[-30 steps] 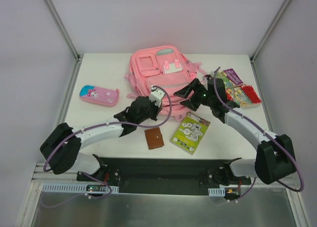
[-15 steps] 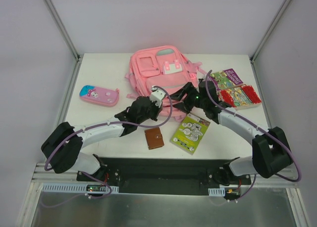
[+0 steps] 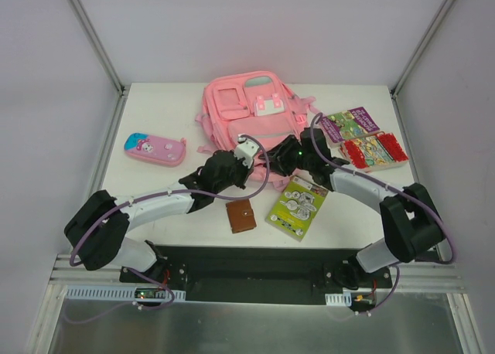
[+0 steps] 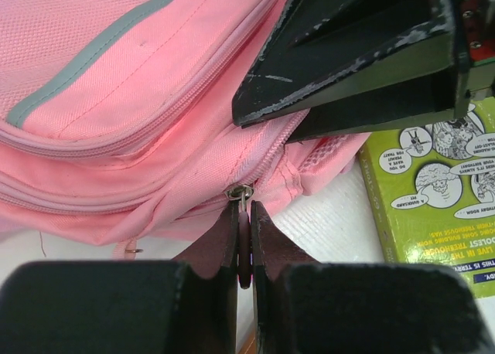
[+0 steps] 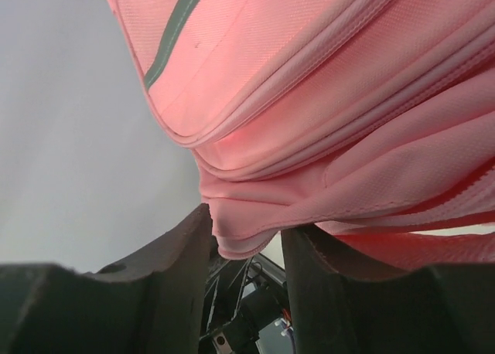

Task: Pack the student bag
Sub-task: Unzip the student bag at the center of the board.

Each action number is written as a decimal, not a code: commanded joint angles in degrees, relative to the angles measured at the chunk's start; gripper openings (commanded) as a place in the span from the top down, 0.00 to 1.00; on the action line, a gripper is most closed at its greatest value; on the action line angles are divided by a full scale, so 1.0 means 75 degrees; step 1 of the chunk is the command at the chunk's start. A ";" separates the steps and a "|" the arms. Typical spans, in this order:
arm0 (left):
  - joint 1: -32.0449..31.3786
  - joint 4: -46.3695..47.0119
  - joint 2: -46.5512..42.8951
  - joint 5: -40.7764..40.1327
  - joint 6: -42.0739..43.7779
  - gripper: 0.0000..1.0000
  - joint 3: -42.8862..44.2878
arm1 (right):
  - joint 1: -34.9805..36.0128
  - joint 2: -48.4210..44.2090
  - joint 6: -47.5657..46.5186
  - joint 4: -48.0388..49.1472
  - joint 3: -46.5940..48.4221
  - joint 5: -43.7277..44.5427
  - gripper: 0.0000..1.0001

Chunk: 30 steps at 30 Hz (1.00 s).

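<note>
Clamps left gripper fully shut on zipper pull at near edge of student bag. Sets right gripper part open astride a fold of the bag's pink fabric; cannot tell if squeezed. Finds bag lying flat at back-centre of table. Spots green booklet and brown wallet just beside its near edge, pencil case well left.

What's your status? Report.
Left jaws shut on zipper pull. Right jaws around a fold of student bag, grip unclear. Green book close beside, clear of zipper.
</note>
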 commanded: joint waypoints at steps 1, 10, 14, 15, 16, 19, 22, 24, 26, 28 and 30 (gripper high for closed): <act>-0.0044 0.1218 -0.0297 0.0433 0.0203 1.00 0.0058 | 0.0073 0.0433 0.0140 0.0285 0.0562 0.0324 0.57; -0.0044 0.1289 -0.0379 0.0480 0.0274 1.00 -0.0141 | 0.0015 0.0481 -0.0082 0.0519 0.0540 0.0381 0.99; -0.0044 0.1113 -0.0426 -0.0596 0.0344 1.00 -0.0247 | -0.0091 -0.0103 -0.0550 0.0227 0.0551 0.0837 0.99; 0.0014 0.1008 -0.0437 -0.0935 0.0332 1.00 -0.0236 | -0.0161 -0.0209 -0.0621 0.0122 0.0551 0.0897 0.99; 0.0154 0.0868 -0.0461 -0.1020 0.0239 1.00 -0.0282 | -0.0289 -0.0315 -0.0692 0.0075 0.0574 0.0932 0.99; 0.0553 0.0808 -0.0589 -0.0799 -0.0157 1.00 -0.0527 | -0.0617 -0.0632 -0.0938 -0.0195 0.0715 0.0968 0.99; 0.1174 0.0808 -0.0730 -0.0599 -0.0336 1.00 -0.0715 | -0.0817 -0.0773 -0.1172 -0.0465 0.0926 0.0792 0.99; 0.1479 0.0726 -0.0742 -0.0587 -0.0289 1.00 -0.0705 | -0.0841 -0.0843 -0.1289 -0.0593 0.0996 0.0780 0.99; 0.1934 0.0563 -0.0719 -0.0552 -0.0440 1.00 -0.0623 | -0.0829 -0.0902 -0.1302 -0.0606 0.1008 0.0757 0.99; 0.2287 0.0492 -0.0637 -0.0272 -0.0651 1.00 -0.0506 | -0.0829 -0.0949 -0.1313 -0.0606 0.1020 0.0745 0.99; 0.2638 0.0316 -0.0532 -0.0106 -0.0675 1.00 -0.0377 | -0.0841 -0.0960 -0.1325 -0.0617 0.1020 0.0710 0.99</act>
